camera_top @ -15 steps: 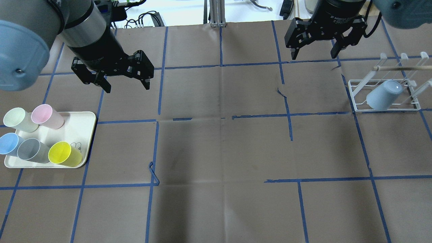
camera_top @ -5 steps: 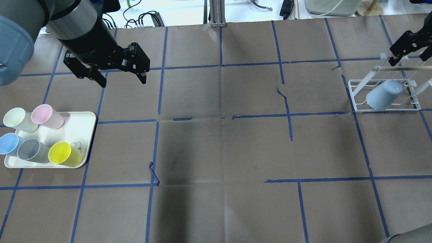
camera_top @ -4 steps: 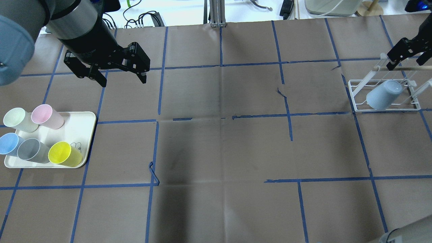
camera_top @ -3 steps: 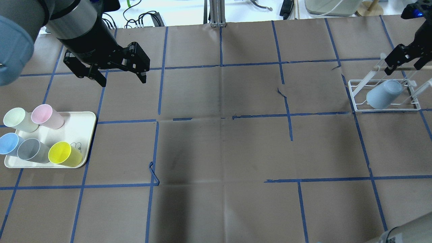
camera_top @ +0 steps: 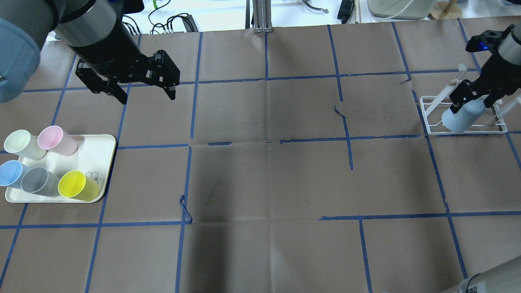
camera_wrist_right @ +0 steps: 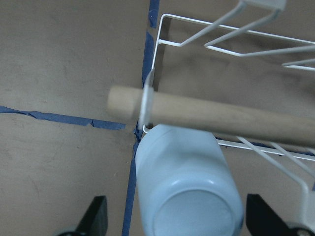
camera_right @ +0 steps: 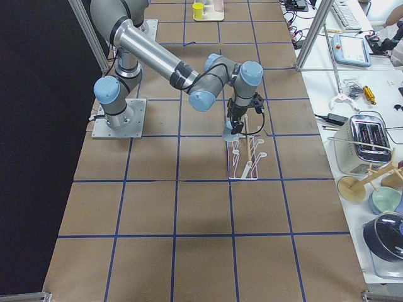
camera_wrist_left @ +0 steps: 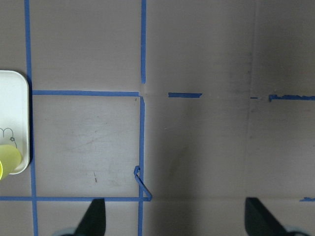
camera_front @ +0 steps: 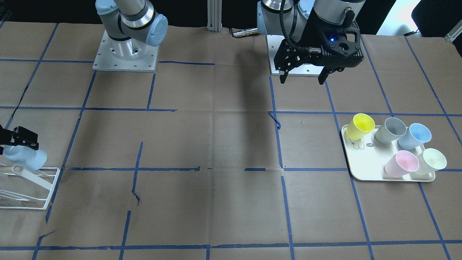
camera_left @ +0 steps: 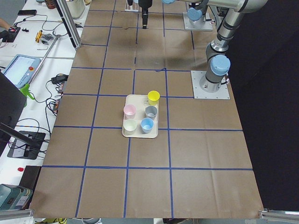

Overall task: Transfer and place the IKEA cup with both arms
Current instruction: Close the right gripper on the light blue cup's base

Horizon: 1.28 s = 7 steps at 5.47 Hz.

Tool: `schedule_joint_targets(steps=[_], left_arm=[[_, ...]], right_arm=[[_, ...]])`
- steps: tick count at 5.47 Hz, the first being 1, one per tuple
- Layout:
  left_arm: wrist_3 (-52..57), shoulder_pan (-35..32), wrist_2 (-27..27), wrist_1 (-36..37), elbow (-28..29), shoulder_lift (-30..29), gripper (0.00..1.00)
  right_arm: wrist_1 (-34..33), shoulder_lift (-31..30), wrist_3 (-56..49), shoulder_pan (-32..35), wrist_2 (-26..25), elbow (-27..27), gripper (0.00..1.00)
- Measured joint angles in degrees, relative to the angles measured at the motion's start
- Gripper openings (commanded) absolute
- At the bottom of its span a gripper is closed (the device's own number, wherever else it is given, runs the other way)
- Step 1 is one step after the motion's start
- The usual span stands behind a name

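Overhead exterior view: at the right end of the counter [camera_top: 268, 179], the right gripper [camera_top: 475, 99] hangs over the white wire rack [camera_top: 488, 132]. Its fingers are spread open on either side of the IKEA cup [camera_top: 458, 120], not yet touching it. The cup leans base-up in the rack's corner, under a wooden dowel [camera_wrist_right: 221, 115], so the grasp likely has to come from the base end. The left gripper [camera_top: 147, 95] hovers open and empty at far left, beyond the tray [camera_top: 97, 150] of other cups, probably positioned for a handover.
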Motion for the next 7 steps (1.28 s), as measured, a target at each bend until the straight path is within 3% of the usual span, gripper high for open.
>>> schedule_joint_targets(steps=[2,3,5,6,7], left_arm=[[0.00,0.02,0.14,0.01,0.00,0.00,0.99],[0.00,0.02,0.08,0.04,0.00,0.03,0.99],[0.00,0.02,-0.28,0.07,0.00,0.28,0.99],[0.03,0.02,-0.42,0.00,-0.06,0.50,0.99],[0.19,-0.03,-0.53,-0.17,-0.32,0.59,0.99]], right_arm=[[-2.28,0.06,0.09,0.00,-0.14,1.76,1.00],[-2.55,0.06,0.12,0.00,-0.13,1.91,0.93],[-5.15,0.06,0.15,0.00,-0.07,1.89,0.55],[-5.99,0.04,0.23,0.00,-0.29,1.84,0.48],[-6.18,-0.14,0.31,0.00,-0.98,1.76,0.47]])
